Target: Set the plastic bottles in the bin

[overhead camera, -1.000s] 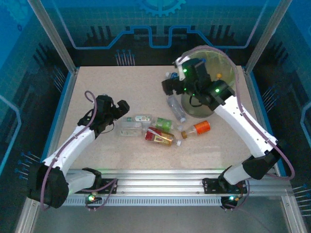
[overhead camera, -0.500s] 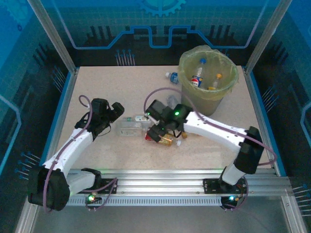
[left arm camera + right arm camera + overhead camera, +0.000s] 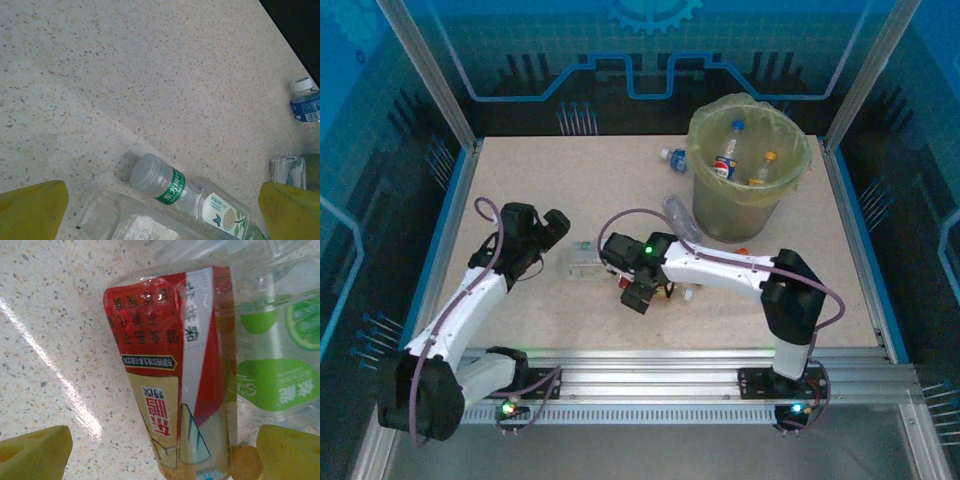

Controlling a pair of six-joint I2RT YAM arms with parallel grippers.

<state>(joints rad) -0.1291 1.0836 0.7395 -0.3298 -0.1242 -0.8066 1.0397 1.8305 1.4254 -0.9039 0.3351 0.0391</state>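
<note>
The bin [image 3: 702,150], lined with a yellow-green bag, stands at the back right with bottles inside. My right gripper [image 3: 638,293] is down at the cluster of plastic bottles mid-table. In the right wrist view it [image 3: 162,455] is open, its yellow fingers [image 3: 32,455] either side of a red-labelled bottle [image 3: 170,385] lying on the table. A green-labelled bottle [image 3: 280,382] lies against that one. My left gripper [image 3: 550,230] hovers open left of the cluster; in its wrist view [image 3: 160,212] a clear bottle with a green neck band [image 3: 192,195] and another clear bottle [image 3: 125,225] lie below.
A blue-labelled bottle [image 3: 672,158] lies left of the bin, also at the right edge of the left wrist view [image 3: 306,102]. A clear bottle [image 3: 680,215] rests by the bin's base. Blue rails border the table on both sides.
My right arm has swung from over the bin down and left to the cluster and now straddles the red-labelled bottle. The left gripper has drifted slightly left.
</note>
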